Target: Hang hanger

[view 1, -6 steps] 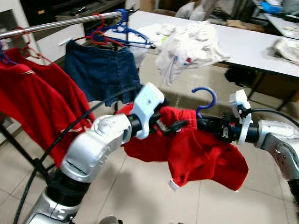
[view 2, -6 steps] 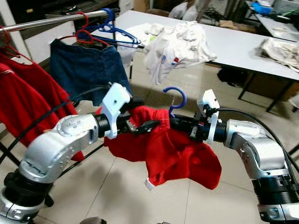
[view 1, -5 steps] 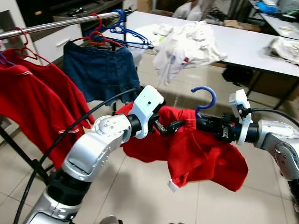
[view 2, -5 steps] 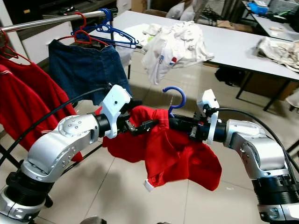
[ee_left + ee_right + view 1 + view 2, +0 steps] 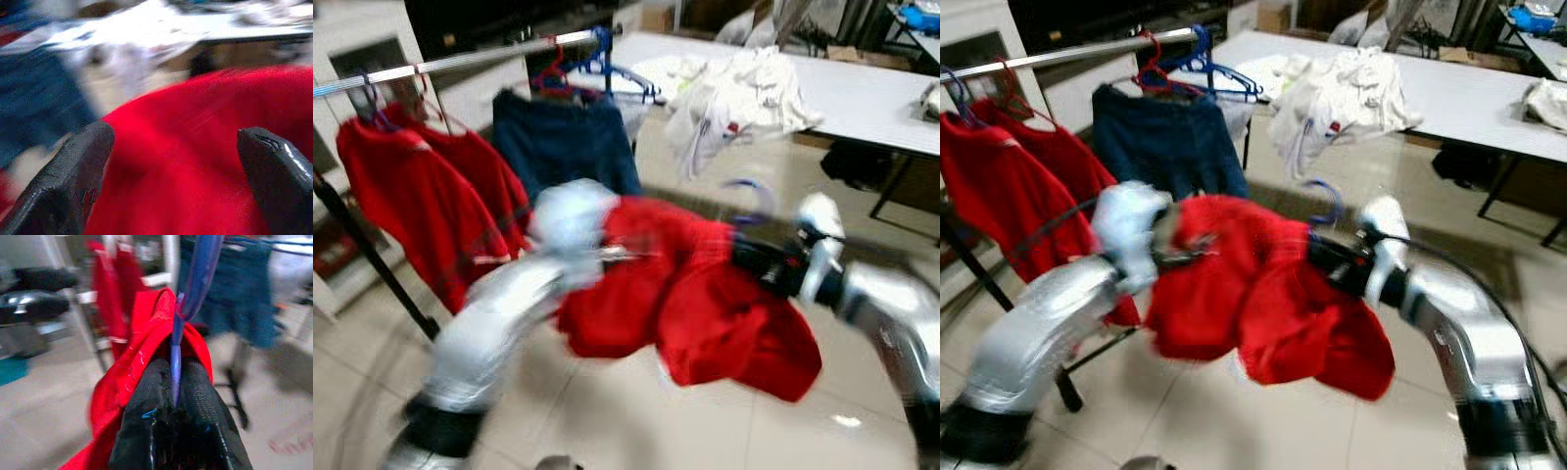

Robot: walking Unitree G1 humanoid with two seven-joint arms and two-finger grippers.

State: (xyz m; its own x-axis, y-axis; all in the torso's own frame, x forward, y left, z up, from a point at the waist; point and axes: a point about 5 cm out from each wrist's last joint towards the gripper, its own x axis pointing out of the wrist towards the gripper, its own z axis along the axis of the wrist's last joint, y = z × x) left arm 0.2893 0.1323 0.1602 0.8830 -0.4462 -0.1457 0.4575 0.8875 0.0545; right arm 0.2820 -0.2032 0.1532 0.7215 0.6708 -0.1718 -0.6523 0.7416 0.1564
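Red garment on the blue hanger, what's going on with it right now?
The robot holds the red garment on its blue hanger up in front of itself, between both arms. The right gripper is shut on the hanger; the left gripper is open, its fingers spread on either side of the red cloth. The hanger's hook points up and is not yet on the clothes rail, where red tops and a denim skirt already hang. The head views are blurred.
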